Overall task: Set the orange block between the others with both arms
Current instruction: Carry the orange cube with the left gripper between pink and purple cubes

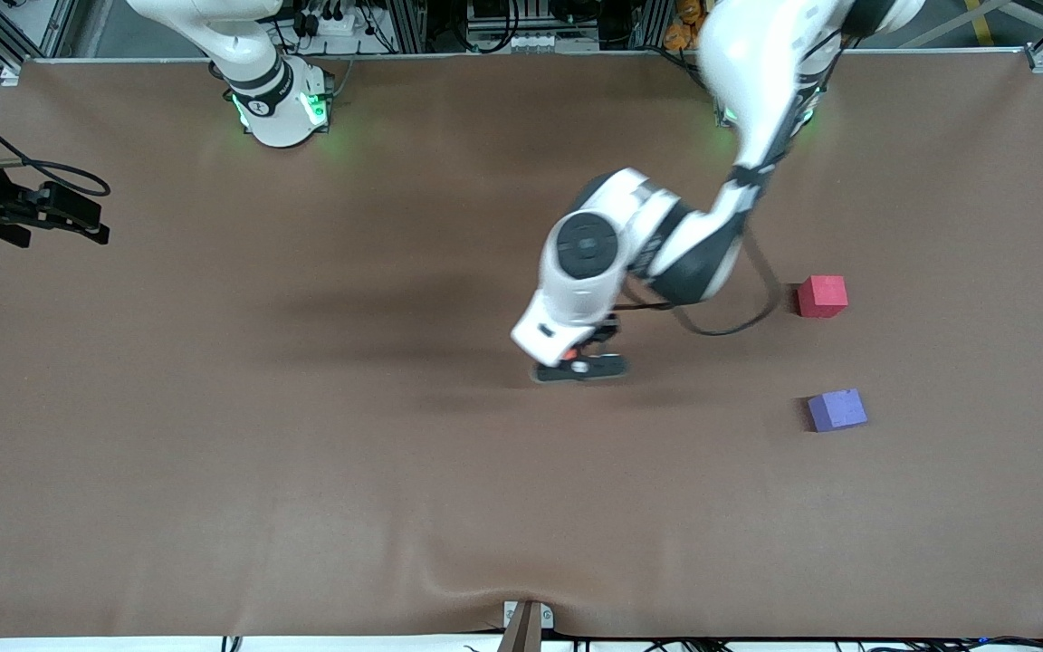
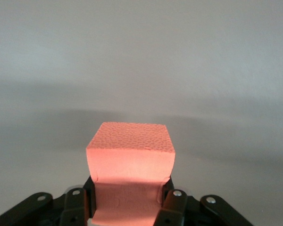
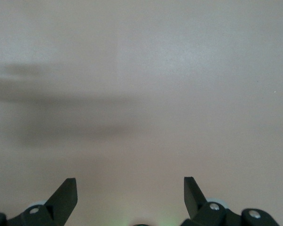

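Observation:
My left gripper (image 1: 578, 362) is well above the middle of the table, shut on the orange block (image 2: 129, 150), whose lower part is squeezed between the fingers (image 2: 166, 188). In the front view only a sliver of the orange block (image 1: 569, 353) shows under the wrist. The pinkish-red cube (image 1: 822, 295) and the purple-blue cube (image 1: 837, 409) sit toward the left arm's end, the purple-blue one nearer the front camera, with a gap between them. My right gripper (image 3: 130, 188) is open over bare table, and it shows at the right arm's end (image 1: 69, 215), where that arm waits.
The brown table cover (image 1: 304, 453) is wrinkled near the front edge, where a small bracket (image 1: 527, 623) stands. The arm bases (image 1: 282, 109) glow green along the table's back edge.

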